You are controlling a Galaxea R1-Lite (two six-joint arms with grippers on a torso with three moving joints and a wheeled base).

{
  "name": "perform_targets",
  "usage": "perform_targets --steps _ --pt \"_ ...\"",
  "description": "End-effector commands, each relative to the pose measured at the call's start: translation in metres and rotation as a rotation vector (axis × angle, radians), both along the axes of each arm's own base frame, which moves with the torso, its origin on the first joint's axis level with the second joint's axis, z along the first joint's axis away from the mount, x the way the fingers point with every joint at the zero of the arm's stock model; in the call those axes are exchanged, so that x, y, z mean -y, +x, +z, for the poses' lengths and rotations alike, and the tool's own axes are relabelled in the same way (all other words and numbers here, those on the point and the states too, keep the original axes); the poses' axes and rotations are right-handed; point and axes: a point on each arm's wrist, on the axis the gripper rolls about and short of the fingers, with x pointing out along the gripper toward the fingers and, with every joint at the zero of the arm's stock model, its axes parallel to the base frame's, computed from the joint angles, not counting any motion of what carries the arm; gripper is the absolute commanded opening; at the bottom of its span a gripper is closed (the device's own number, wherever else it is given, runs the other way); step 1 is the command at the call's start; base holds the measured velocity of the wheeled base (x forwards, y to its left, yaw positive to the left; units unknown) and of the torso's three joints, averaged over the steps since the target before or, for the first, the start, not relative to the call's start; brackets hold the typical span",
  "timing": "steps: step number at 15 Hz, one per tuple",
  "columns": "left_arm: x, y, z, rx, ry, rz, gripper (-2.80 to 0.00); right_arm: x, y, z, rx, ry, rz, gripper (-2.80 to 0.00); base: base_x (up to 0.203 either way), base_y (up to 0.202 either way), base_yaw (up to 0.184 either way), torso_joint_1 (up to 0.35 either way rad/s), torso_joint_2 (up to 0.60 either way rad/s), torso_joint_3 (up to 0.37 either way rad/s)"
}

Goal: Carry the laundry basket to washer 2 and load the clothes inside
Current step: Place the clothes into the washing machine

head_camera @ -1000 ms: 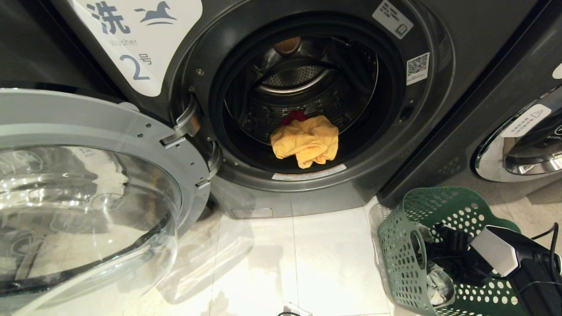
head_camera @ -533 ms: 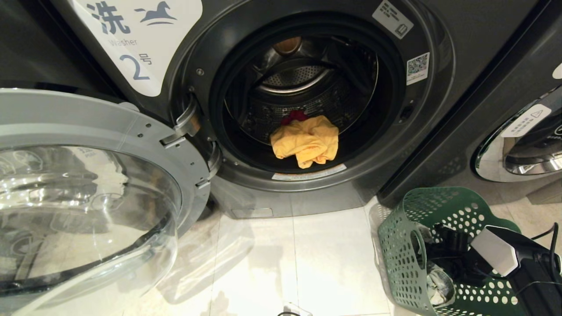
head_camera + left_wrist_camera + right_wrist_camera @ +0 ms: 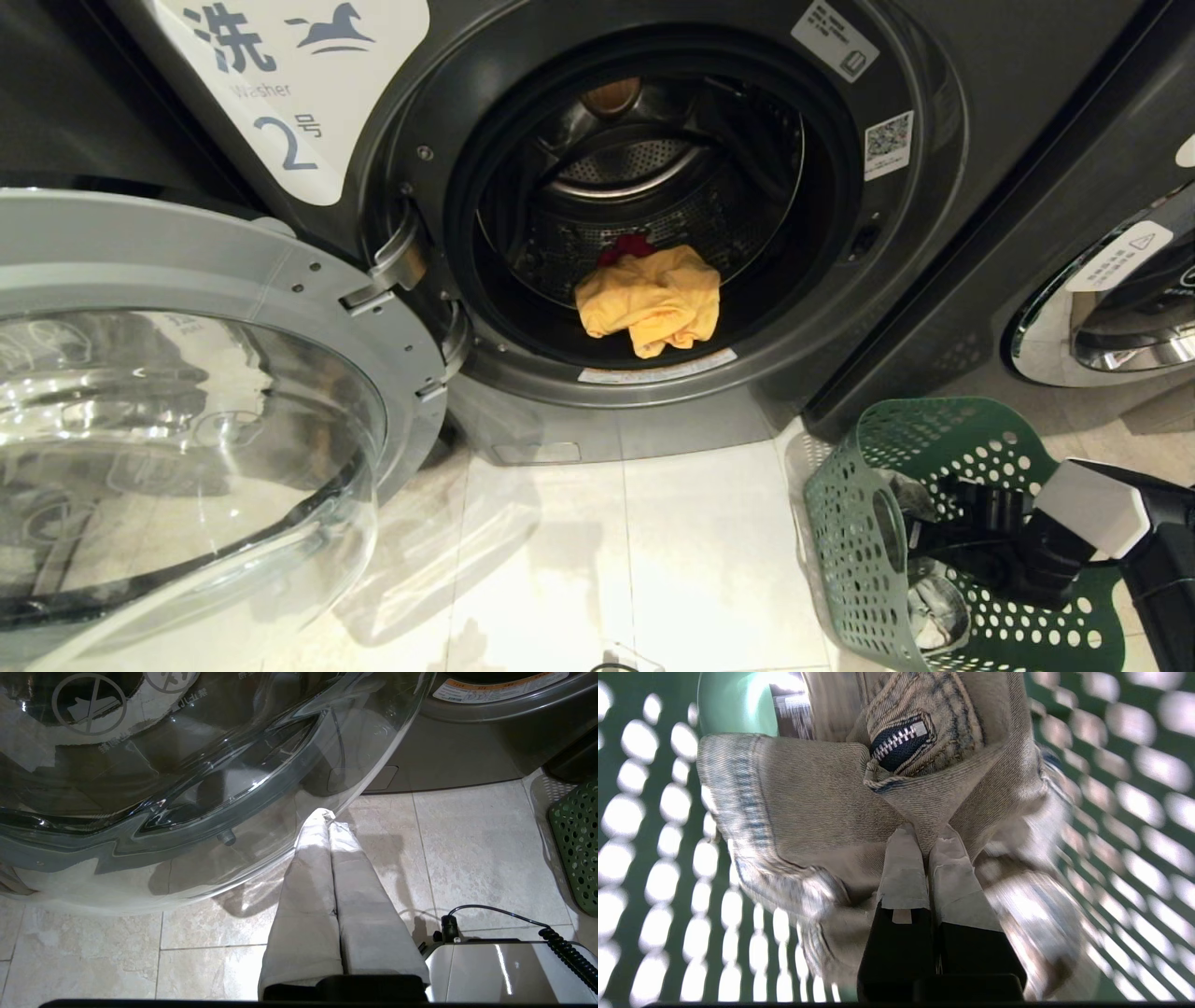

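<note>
Two garments already lie in the drum of washer 2 (image 3: 653,215), the yellow garment (image 3: 651,299) heaped at the front lip of the opening with the pink-red garment (image 3: 625,247) showing just behind it. Its glass door (image 3: 187,420) is swung wide to the robot's left to keep the opening free. At the washer's lower right corner, on the tiled floor (image 3: 653,560), stands the laundry basket (image 3: 859,523), near enough for short transfers. Inside it the right gripper (image 3: 930,842) is pinched tight on a fold of the grey garment (image 3: 822,802), apparently ready to lift. Beneath the door's edge the left gripper (image 3: 327,819) hangs closed and empty.
</note>
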Motion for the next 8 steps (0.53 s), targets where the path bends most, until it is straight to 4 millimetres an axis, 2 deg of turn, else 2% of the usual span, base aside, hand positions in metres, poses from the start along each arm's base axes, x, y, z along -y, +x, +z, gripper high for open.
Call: perform_targets --steps 1,4,7,8 --pt "0.0 0.0 0.0 0.0 0.0 0.0 -2.8 0.001 -0.022 0.067 0.029 -0.031 -0.008 -2.8 0.0 0.0 0.0 0.0 0.0 0.0" --pt "0.0 0.0 0.0 -0.001 0.0 0.0 -2.8 -0.01 -0.058 0.153 0.103 -0.072 -0.005 -2.8 0.0 0.0 0.0 0.0 0.0 0.0" --pt "0.0 0.0 0.0 0.0 0.0 0.0 -2.8 -0.031 -0.108 0.242 0.247 -0.131 0.002 -2.8 0.0 0.0 0.0 0.0 0.0 0.0" --pt "0.0 0.0 0.0 0.0 0.0 0.0 -2.8 -0.041 -0.126 0.265 0.295 -0.149 0.011 -2.8 0.0 0.0 0.0 0.0 0.0 0.0"
